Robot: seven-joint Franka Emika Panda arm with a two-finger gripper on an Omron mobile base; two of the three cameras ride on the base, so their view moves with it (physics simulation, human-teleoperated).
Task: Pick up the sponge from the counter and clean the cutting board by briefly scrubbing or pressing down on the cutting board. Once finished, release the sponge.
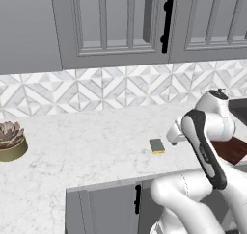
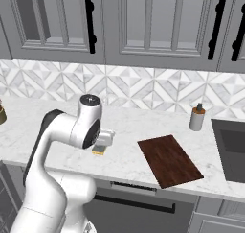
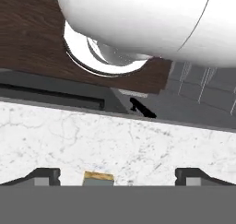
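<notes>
The sponge, yellow with a dark scrub top, lies flat on the white marble counter. In the right base view the sponge peeks out just under my hand. My gripper hovers low over it, open, its fingertips spread wide with nothing gripped. The sponge's edge shows between them, nearer the left tip. The dark reddish-brown cutting board lies flat to the right of the sponge, near the counter's front edge. The brown wood in the hand view is the floor, partly hidden by my arm.
A soap dispenser stands behind the board, beside the sink at the right. A potted succulent sits far left on the counter. Grey wall cabinets hang above the tiled backsplash.
</notes>
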